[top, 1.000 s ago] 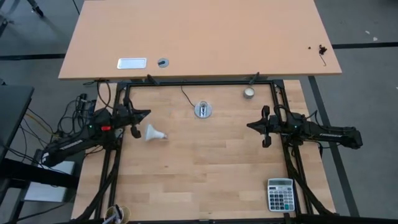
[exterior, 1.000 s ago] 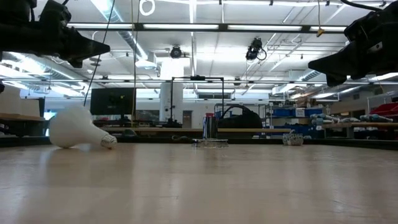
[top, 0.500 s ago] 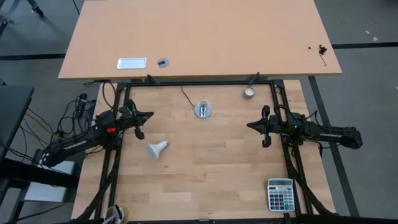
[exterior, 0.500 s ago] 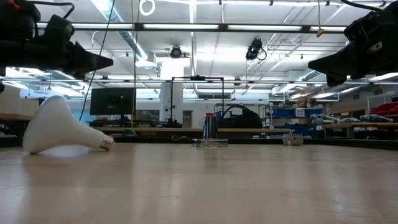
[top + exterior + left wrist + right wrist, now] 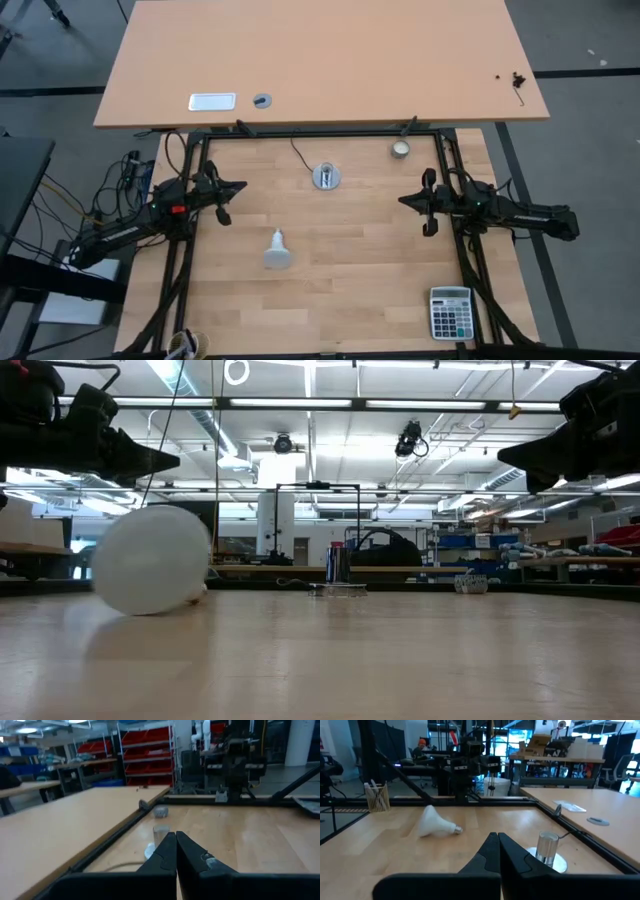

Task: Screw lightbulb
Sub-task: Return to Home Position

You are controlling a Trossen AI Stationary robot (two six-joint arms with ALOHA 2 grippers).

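Right, both arms sit at their own sides of the counter point(image 5: 350, 270), and to my eye this is the homing step, with nothing being worked. Left tool point(image 5: 240, 185) hangs over the left edge, fingers pressed tight together and holding nothing. Right tool point(image 5: 402, 201) mirrors it over the right edge, pinched just as tight and just as empty.

The lightbulb point(image 5: 277, 250) lies loose on its side on the wood. It is between the two tools but nearer the left one, off toward the near edge, with its narrow neck aimed at the socket point(image 5: 325, 177). That socket stands bare, well apart from the bulb, between the tools and toward the far rail. So the bulb is not screwed in.

If screwing is wanted, I'd judge a tool must open wide, take the bulb by its broad head, stand it neck-down and carry it over the socket before any twisting.

Writing? Nothing legible. The calculator point(image 5: 451, 313), in front of the right tool near the front corner, shows keys too small to read.
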